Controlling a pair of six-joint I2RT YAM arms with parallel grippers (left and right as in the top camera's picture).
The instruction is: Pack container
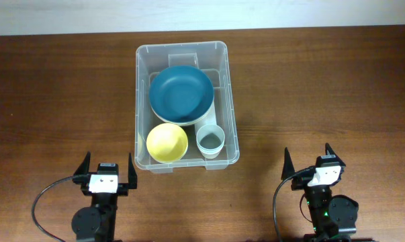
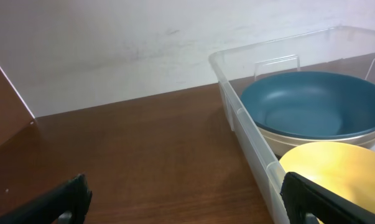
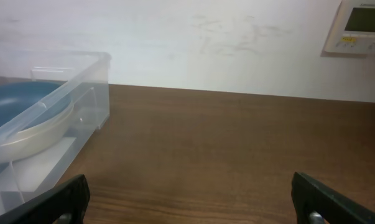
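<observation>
We see the large clear plastic rectangular container (image 1: 140,101) on the brown wooden surface (image 1: 323,87), ahead of both arms. It lies forward and to the right of the left end effector (image 1: 109,163), and forward and well to the left of the right end effector (image 1: 308,161).

Both end effectors have their fingers spread apart and hold nothing. Each is held well above the surface at the near edge, clear of the container's walls.

Inside, at the end farthest from the end effectors, a wide dark-blue round bowl (image 1: 181,93) sits nested in a cream bowl (image 2: 311,142). We judge this stacking saves floor space. At the near end a small yellow round bowl (image 1: 166,142) and a pale grey-green cup (image 1: 210,141) stand side by side, filling the strip the big bowls leave.

No loose item shows on the surface, so we judge the packing to be at or near its end.
</observation>
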